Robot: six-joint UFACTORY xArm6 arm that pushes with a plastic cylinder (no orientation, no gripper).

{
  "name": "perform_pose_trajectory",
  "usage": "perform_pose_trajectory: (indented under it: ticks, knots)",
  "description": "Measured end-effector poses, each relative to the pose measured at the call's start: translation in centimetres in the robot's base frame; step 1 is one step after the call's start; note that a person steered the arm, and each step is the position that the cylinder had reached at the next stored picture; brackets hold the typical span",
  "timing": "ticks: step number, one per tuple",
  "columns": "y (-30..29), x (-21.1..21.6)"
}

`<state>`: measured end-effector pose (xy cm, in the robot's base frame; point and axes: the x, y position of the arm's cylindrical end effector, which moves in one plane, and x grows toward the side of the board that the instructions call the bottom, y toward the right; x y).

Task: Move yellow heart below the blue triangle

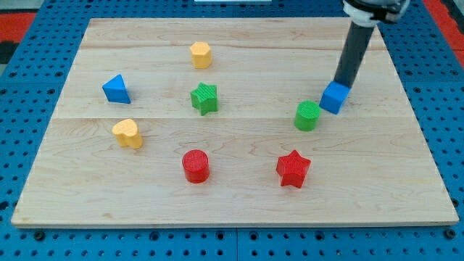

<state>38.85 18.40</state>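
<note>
The yellow heart (127,133) lies at the view's left, just below and slightly right of the blue triangle (116,89). A small gap separates them. My tip (338,85) is far off at the view's right, touching the top edge of a blue cube (333,98). The dark rod rises from there to the view's top right.
A green cylinder (307,115) sits just left of the blue cube. A green star (204,98) is at the centre, a yellow hexagon (201,54) above it. A red cylinder (195,165) and a red star (293,168) lie toward the view's bottom. The wooden board (239,210) rests on a blue pegboard.
</note>
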Motion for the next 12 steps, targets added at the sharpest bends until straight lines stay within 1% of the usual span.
perform_pose_trajectory:
  ticks: [1,2,3,4,5,6,7,8,9,10,11,12]
  knots:
    - [0.1,0.5]
    - [3.5,0.5]
    - [6.0,2.3]
    - [6.7,3.7]
    - [6.7,4.5]
    - [6.6,8.4]
    - [4.4,10.5]
    - [-0.8,10.6]
    - [-8.5,10.5]
    - [-14.0,7.8]
    - [-21.0,6.7]
    - [-26.8,6.8]
